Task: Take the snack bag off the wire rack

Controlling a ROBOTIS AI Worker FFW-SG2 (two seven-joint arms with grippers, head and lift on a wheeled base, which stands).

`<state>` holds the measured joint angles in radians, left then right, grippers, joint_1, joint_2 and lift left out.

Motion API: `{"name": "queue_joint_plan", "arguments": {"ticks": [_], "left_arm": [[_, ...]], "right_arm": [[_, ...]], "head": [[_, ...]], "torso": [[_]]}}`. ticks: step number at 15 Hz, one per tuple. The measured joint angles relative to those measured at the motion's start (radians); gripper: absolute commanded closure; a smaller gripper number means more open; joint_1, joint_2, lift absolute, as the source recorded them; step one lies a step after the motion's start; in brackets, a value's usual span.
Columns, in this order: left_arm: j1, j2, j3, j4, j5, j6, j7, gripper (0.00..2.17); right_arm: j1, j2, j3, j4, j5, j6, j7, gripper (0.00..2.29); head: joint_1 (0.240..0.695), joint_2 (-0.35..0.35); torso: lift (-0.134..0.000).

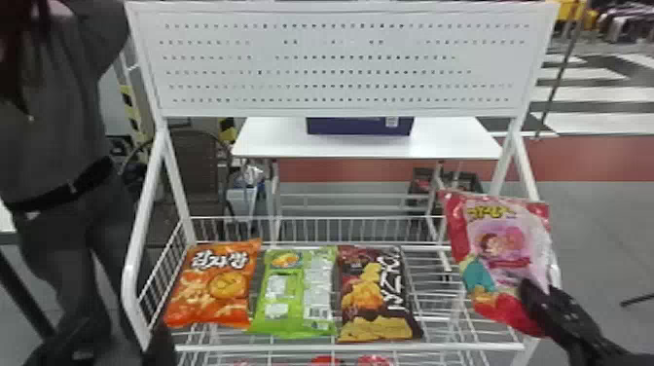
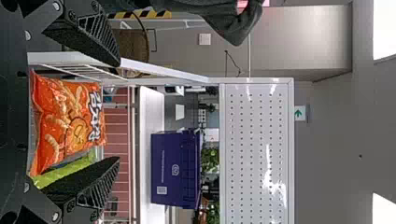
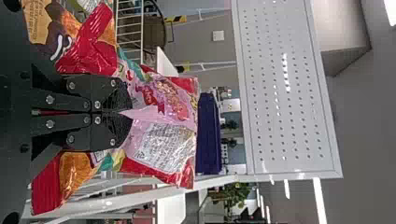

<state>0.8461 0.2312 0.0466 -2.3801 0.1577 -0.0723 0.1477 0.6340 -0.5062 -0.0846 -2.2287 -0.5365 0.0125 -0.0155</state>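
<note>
My right gripper [image 1: 537, 294] is at the right end of the wire rack [image 1: 340, 347], shut on the lower part of a pink and red snack bag [image 1: 506, 243]. The bag is held up above the shelf's right side, tilted. In the right wrist view the closed right gripper [image 3: 122, 112] pinches a fold of the pink bag [image 3: 163, 144]. My left gripper [image 2: 116, 111] stands open in the left wrist view, nothing between its fingertips, with the orange bag [image 2: 67, 121] beyond it.
On the shelf lie an orange bag [image 1: 214, 287], a green bag [image 1: 296, 292] and a dark brown bag [image 1: 377, 294]. A white pegboard [image 1: 340, 63] rises above the rack. Behind stands a white table [image 1: 272, 141] with a blue box [image 1: 360, 126].
</note>
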Motion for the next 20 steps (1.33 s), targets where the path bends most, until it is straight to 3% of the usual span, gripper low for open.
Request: {"name": "queue_joint_plan", "arguments": {"ticks": [7,20], "left_arm": [[-0.013,0.004,-0.001,0.012,0.005,0.001,0.001,0.19],[-0.015,0.005,0.004,0.015,0.009,0.0,0.003,0.19]], "right_arm": [[0.165,-0.005,-0.114,-0.027,-0.037,-0.105,0.002,2.25],[0.186,0.0,-0.124,-0.055,-0.031,-0.102,0.003,2.25]], "head": [[0.499,0.0],[0.499,0.0]], "torso": [[0.0],[0.0]]}}
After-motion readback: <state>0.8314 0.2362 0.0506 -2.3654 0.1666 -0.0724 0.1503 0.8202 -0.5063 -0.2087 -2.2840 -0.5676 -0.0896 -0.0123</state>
